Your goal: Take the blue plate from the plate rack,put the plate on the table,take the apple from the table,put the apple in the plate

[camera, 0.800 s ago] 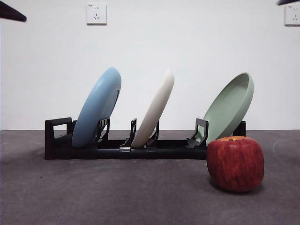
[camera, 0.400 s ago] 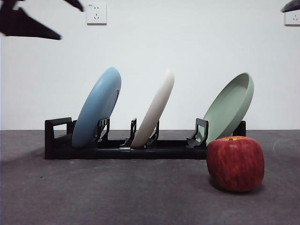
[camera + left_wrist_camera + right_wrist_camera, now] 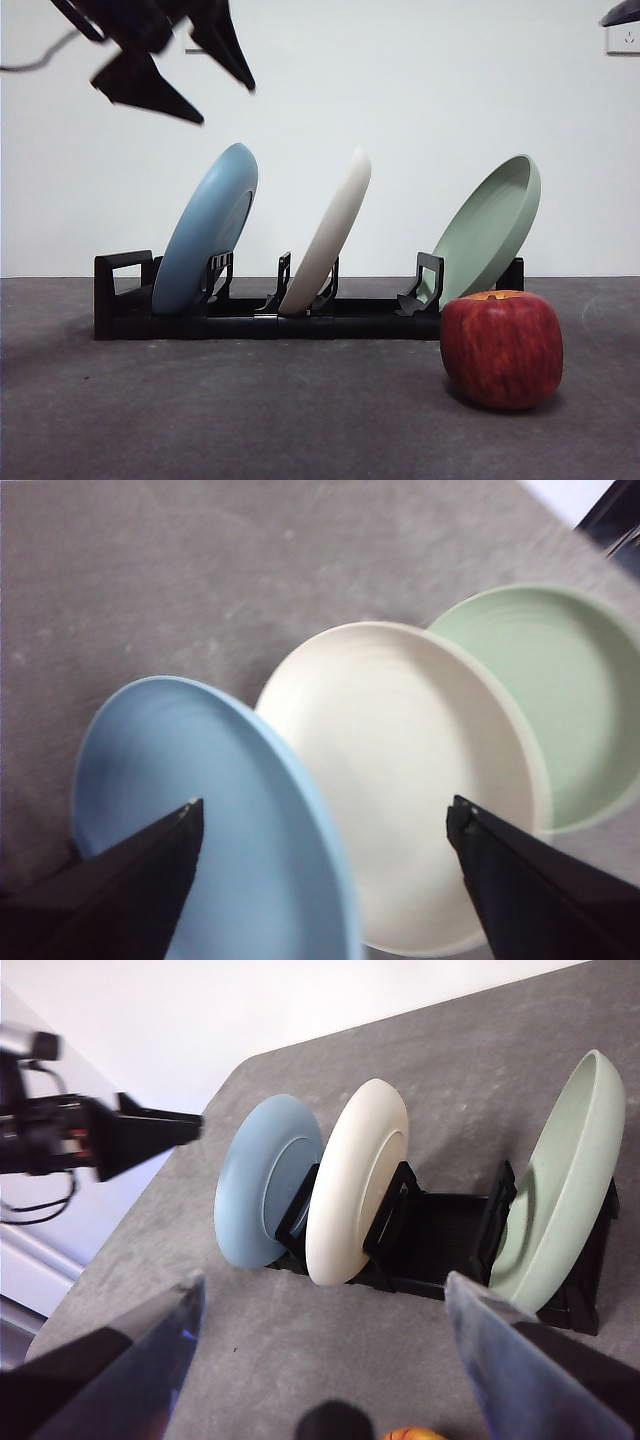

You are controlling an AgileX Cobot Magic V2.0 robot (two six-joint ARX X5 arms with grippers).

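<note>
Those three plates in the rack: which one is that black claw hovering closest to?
The blue plate, at the rack's handle end. The left end effector hangs open just above it, while the cream plate and green plate stand farther along.

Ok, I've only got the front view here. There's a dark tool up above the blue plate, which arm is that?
Observer: That's the left tool. Its wrist view shows it open, with the blue plate rim and the cream-white plate between its tips.
Operator: And the right one?
Observer: The right tool is open too. It is high on the apple side, looking down at the rack.
Operator: Which way do the plates face?
Observer: Their hollow sides, the pale green plate included, tilt up toward the left wrist camera.
</note>
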